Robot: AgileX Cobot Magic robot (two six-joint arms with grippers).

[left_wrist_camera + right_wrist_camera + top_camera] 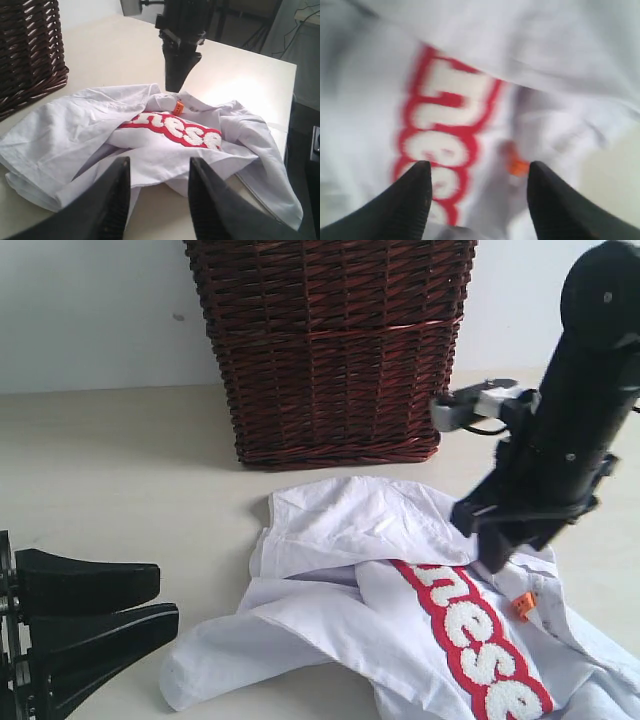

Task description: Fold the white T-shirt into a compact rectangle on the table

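The white T-shirt [340, 610] lies crumpled on the cream table [110, 470], its red patch with fuzzy white letters [480, 640] facing up. A small orange tag [522, 606] sits beside the patch. My right gripper [495, 558] hangs open just above the shirt, close to the patch and the tag; its view shows the blurred letters [445, 120] and tag [519, 166] between its fingers. My left gripper [165, 598] is open, raised at the left edge of the shirt [100, 135], empty, with a cloth fold ahead of its fingers [115, 200].
A tall dark wicker basket [330, 350] stands behind the shirt against the pale wall. The table's far edge [292, 95] runs past the shirt, with dark floor and cables beyond.
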